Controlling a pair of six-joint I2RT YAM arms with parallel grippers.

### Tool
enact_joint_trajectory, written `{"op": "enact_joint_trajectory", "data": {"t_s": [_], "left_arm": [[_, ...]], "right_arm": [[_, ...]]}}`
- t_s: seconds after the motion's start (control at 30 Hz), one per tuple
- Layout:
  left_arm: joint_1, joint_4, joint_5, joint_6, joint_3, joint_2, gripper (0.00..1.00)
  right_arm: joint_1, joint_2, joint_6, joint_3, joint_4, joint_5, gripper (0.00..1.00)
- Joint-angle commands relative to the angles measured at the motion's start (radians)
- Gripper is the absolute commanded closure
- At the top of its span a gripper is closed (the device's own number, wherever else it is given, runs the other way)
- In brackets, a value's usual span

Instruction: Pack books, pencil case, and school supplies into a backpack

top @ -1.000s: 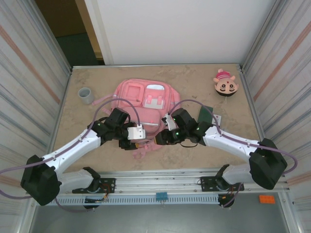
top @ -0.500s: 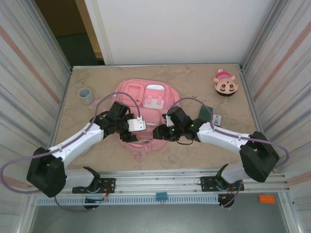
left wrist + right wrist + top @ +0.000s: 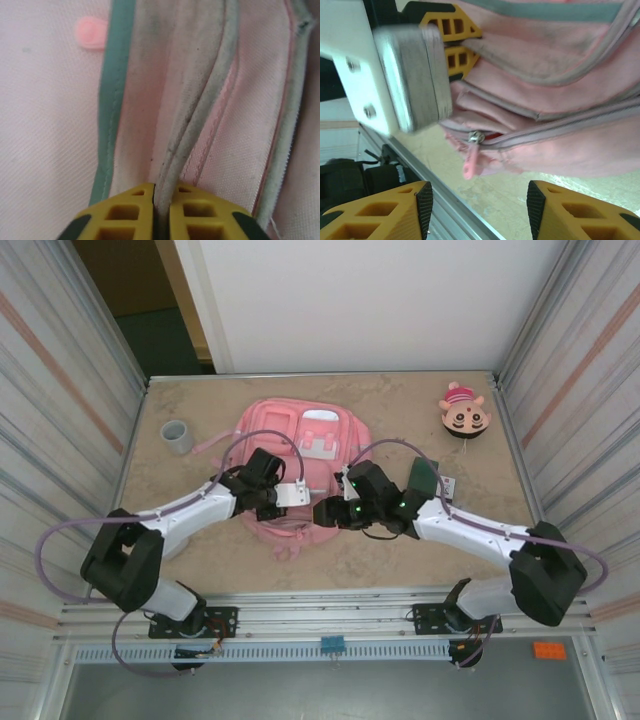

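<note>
The pink backpack point(image 3: 300, 435) lies flat mid-table. My left gripper point(image 3: 300, 502) is at its near edge, shut on a pale piped seam of the backpack point(image 3: 200, 115); the yellow fingertips point(image 3: 125, 210) pinch that seam. My right gripper point(image 3: 322, 513) stands open just right of it, low over the table, facing the backpack's zip and its pink zip pull point(image 3: 470, 167). The left gripper's fingers point(image 3: 451, 30) show in the right wrist view, closed on the fabric. The dark green pencil case point(image 3: 421, 478) lies beside the right arm, with a tiny pale item point(image 3: 447, 486) next to it. The book is hidden.
A small grey cup point(image 3: 178, 436) stands at the far left. A round cartoon-face toy point(image 3: 464, 412) lies at the far right corner. Metal walls close in both sides, and the table's front rail point(image 3: 420, 175) runs nearer to me than the right gripper.
My left gripper has moved away from me. The right gripper has moved a little away from me. The backpack's near edge has shifted.
</note>
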Motion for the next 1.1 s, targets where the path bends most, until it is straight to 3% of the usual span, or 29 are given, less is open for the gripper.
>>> {"op": "enact_joint_trajectory", "data": {"t_s": [0.0, 0.17, 0.27, 0.43, 0.77, 0.87, 0.97, 1.03, 1.07], "left_arm": [[0.001, 0.109, -0.045, -0.119, 0.022, -0.143, 1.00], [0.032, 0.051, 0.087, -0.305, 0.115, -0.265, 1.00], [0.040, 0.053, 0.138, -0.367, 0.132, -0.289, 1.00], [0.040, 0.088, 0.206, -0.463, 0.130, -0.305, 1.00], [0.040, 0.119, 0.277, -0.538, 0.114, -0.310, 1.00], [0.040, 0.133, 0.293, -0.550, 0.102, -0.315, 1.00], [0.038, 0.126, 0.313, -0.549, 0.095, -0.309, 1.00], [0.038, 0.119, 0.312, -0.551, 0.089, -0.305, 1.00], [0.038, 0.112, 0.313, -0.552, 0.086, -0.305, 0.93]], "right_arm": [[-0.004, -0.108, -0.025, -0.033, 0.051, 0.055, 0.45], [-0.065, -0.217, 0.057, -0.080, 0.063, 0.099, 0.36], [-0.112, -0.277, 0.177, -0.172, 0.215, 0.051, 0.22], [-0.110, -0.308, 0.252, -0.166, 0.190, 0.096, 0.00], [-0.116, -0.142, 0.301, -0.088, 0.312, 0.002, 0.02], [-0.117, -0.109, 0.321, -0.078, 0.361, -0.018, 0.07], [-0.127, -0.099, 0.332, -0.080, 0.402, -0.010, 0.42], [-0.133, -0.099, 0.331, -0.084, 0.444, -0.014, 0.58], [-0.134, -0.099, 0.325, -0.084, 0.466, -0.022, 0.65]]}}
